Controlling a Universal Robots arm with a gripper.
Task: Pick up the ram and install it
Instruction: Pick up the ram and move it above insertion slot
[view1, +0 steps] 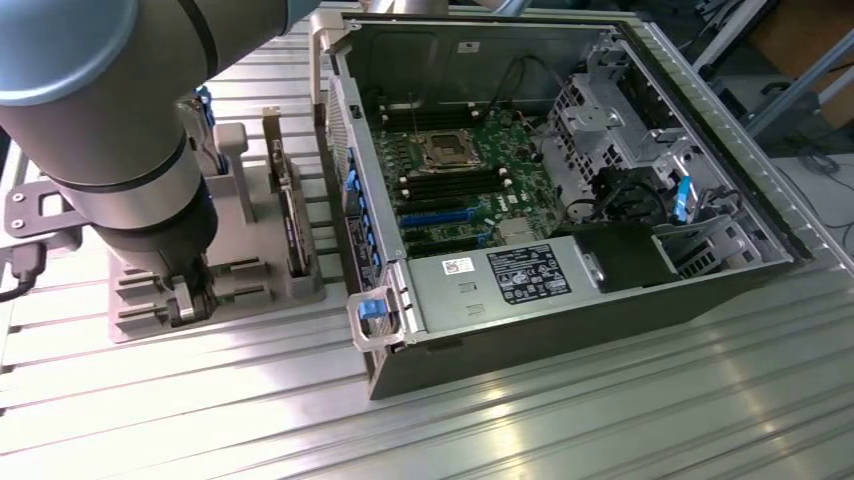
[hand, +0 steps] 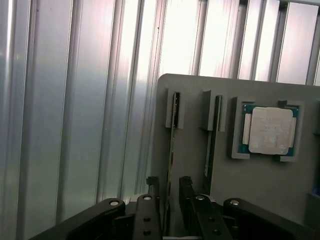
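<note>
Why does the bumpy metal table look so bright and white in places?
Wrist view: light glares off the ribbed silver metal table, washing its ridges white beyond the grey plastic parts tray. Exterior view: softer shiny streaks lie on that table beside the open black computer case.

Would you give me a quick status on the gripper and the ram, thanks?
Gripper open, straddling the ram. Ram on edge in the grey holder, not yet gripped. Second stick in the next slot, clear of the gripper.

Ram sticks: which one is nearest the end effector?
The ram farther from the processor chip: it runs between the open end effector's fingers.
</note>
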